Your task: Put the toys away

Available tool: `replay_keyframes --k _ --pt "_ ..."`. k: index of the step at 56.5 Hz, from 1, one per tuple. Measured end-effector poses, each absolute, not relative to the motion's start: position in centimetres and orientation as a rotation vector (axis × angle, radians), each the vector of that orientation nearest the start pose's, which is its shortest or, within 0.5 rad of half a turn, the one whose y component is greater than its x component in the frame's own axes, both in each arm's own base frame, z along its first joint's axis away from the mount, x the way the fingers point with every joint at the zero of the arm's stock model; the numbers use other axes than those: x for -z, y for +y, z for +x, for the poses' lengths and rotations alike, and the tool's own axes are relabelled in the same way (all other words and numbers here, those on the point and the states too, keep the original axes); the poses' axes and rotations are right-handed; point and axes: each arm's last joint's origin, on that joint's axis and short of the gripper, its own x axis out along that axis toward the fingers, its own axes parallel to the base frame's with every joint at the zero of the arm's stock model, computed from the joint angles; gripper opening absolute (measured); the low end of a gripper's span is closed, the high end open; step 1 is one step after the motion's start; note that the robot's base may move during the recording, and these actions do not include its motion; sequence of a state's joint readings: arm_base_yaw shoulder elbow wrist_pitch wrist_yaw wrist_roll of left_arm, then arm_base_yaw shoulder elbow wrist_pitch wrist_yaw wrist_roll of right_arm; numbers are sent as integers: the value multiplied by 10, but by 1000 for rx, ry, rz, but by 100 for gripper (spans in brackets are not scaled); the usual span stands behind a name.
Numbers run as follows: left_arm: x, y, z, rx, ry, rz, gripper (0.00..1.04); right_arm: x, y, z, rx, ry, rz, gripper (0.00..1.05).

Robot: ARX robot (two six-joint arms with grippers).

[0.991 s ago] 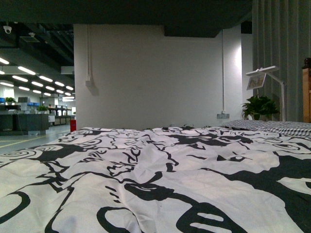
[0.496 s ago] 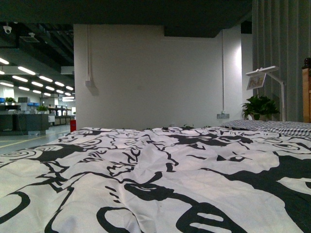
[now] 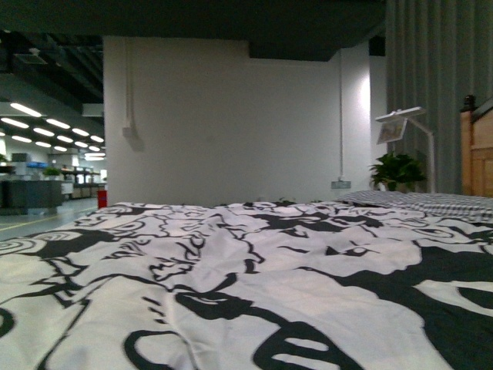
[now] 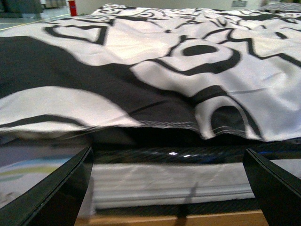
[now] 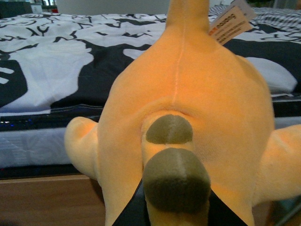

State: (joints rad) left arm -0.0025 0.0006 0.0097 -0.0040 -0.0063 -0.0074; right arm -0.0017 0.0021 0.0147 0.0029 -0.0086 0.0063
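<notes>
Our right claw (image 5: 175,214) grips the orange plush toy (image 5: 188,94), its long body pointing straight out toward the bed (image 5: 51,61) ahead; our left claw (image 4: 169,188) hangs spread and empty.

Plush toy (image 5: 188,94): yellow-orange, soft, rounded body with a centre seam. Two olive-brown patches at the near end, one stubby limb sticking out each side. Orange-and-white paper tag (image 5: 228,23) at the far end. It's off the bed (image 5: 56,61), just in front of its side edge. Near end sits between the right gripper (image 5: 176,209) fingers.
</notes>
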Motion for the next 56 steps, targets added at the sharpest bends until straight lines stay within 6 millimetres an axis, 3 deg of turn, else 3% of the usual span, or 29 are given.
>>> replay_keyframes --k 56 --pt "-166 0 97 -3 -5 -7 98 -168 0 97 1 -5 5 7"
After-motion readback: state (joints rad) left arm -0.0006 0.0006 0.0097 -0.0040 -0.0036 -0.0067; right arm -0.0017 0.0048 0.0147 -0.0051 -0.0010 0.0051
